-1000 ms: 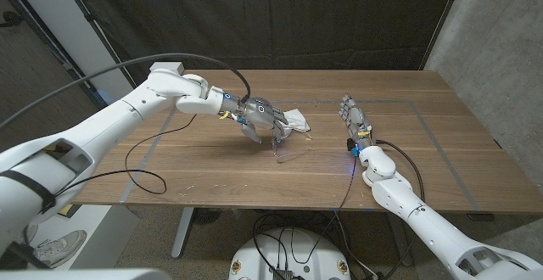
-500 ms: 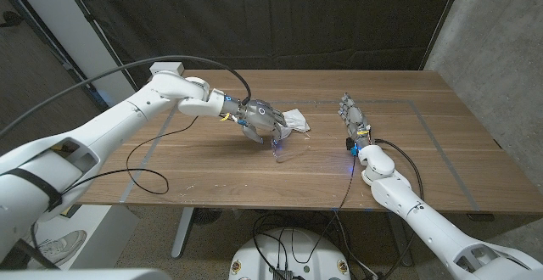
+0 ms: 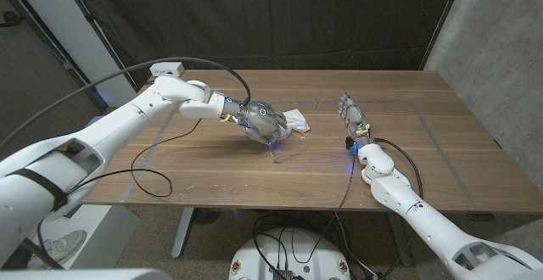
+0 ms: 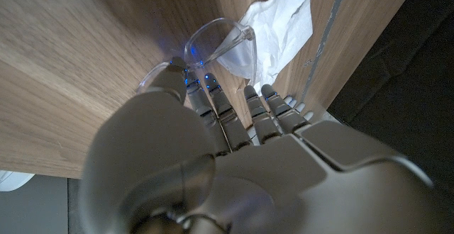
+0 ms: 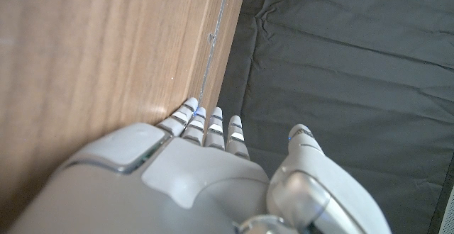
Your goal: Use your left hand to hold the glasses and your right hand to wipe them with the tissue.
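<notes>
- We see the wooden table [image 3: 212, 165] carrying everything here; a small white box stands at its back left corner, and nothing sits inside anything.
- Our left hand [image 3: 261, 120] reaches over the middle of the table, just beside the tissue. In the left wrist view its fingers [image 4: 213, 103] stretch toward the clear lenses, and the thumb tip lies against one lens rim. We cannot tell whether it grips the frame or merely touches it.
- Our right hand [image 3: 354, 116] is held upright above the table's right half, well apart from the other things. Its fingers [image 5: 213, 131] are straight and side by side, the thumb set off, holding nothing.
- The tissue [image 3: 297, 120], white and crumpled, lies on the wood just beyond the left hand, touching the far side of the spectacles.
- The glasses [image 4: 213, 46], clear-framed, lie on the table at the left hand's fingertips, between that hand and the tissue.
</notes>
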{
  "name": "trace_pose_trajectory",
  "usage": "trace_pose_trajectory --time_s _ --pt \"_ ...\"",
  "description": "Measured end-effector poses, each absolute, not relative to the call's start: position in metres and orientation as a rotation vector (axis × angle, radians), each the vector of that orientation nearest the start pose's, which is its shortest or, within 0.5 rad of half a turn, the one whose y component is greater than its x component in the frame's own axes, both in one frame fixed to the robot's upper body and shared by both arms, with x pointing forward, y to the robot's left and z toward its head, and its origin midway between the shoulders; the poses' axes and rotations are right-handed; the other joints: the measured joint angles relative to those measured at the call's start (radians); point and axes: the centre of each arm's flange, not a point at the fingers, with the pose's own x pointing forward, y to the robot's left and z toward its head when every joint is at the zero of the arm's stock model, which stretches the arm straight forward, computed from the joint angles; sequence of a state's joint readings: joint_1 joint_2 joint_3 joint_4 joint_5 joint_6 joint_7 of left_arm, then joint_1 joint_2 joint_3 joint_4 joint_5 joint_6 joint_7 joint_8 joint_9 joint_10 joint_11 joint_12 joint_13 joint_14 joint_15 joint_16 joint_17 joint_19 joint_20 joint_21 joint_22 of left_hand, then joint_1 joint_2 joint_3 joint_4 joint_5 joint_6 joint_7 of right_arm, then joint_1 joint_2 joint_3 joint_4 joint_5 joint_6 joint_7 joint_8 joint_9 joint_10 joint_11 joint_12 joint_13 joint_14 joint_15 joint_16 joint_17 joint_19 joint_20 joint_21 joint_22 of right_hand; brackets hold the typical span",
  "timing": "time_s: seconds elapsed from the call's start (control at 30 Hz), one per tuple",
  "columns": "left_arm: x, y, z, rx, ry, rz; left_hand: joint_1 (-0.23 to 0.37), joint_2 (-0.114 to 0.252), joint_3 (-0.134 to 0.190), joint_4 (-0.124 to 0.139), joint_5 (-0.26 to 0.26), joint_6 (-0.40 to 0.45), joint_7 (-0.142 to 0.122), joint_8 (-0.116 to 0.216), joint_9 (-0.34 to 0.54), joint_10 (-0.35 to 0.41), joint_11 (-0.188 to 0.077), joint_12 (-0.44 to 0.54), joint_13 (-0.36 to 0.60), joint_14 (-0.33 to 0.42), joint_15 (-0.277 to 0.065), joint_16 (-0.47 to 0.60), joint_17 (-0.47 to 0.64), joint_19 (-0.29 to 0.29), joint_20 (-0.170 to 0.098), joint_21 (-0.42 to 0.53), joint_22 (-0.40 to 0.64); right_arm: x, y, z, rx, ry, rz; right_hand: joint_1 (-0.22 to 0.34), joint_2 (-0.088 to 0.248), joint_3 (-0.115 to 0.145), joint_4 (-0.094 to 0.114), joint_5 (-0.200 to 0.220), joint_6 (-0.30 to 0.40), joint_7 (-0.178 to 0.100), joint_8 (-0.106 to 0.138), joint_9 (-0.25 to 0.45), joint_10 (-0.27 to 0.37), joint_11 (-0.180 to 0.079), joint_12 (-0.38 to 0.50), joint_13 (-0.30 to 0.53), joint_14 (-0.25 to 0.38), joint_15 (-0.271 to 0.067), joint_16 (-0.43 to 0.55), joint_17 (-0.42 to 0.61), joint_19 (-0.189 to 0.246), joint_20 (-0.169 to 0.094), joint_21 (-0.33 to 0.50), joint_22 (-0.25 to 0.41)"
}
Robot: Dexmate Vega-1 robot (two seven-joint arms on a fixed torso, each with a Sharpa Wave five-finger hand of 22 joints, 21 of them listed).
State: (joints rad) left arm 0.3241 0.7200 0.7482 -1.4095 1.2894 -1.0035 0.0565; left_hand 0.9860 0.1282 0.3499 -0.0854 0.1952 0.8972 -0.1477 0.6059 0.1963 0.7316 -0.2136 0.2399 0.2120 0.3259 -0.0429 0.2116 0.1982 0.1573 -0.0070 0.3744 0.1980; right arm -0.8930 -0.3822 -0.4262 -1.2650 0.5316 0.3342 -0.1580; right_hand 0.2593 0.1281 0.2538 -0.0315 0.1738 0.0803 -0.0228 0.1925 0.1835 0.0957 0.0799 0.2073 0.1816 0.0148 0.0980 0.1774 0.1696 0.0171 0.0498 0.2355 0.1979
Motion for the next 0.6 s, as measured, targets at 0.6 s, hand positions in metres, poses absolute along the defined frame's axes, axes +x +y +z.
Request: trace_pose_trajectory --time_s 0.6 --pt "0.5858 0.1524 0.027 -3.007 1.751 0.899 -0.001 0.03 0.025 0.011 0.001 0.001 0.002 0.012 -0.01 0.037 -0.001 -0.015 0.009 0.019 0.002 0.0 -0.003 0.018 -0.007 0.008 0.0 0.6556 -0.2357 -0.0846 0.077 -0.541 0.104 0.0 0.0 0.0 0.0 0.0 0.0 0.0 0.0 0.0 0.0 0.0 0.0 0.0 0.003 0.002 0.0 0.0 0.0 0.0 0.001 0.0"
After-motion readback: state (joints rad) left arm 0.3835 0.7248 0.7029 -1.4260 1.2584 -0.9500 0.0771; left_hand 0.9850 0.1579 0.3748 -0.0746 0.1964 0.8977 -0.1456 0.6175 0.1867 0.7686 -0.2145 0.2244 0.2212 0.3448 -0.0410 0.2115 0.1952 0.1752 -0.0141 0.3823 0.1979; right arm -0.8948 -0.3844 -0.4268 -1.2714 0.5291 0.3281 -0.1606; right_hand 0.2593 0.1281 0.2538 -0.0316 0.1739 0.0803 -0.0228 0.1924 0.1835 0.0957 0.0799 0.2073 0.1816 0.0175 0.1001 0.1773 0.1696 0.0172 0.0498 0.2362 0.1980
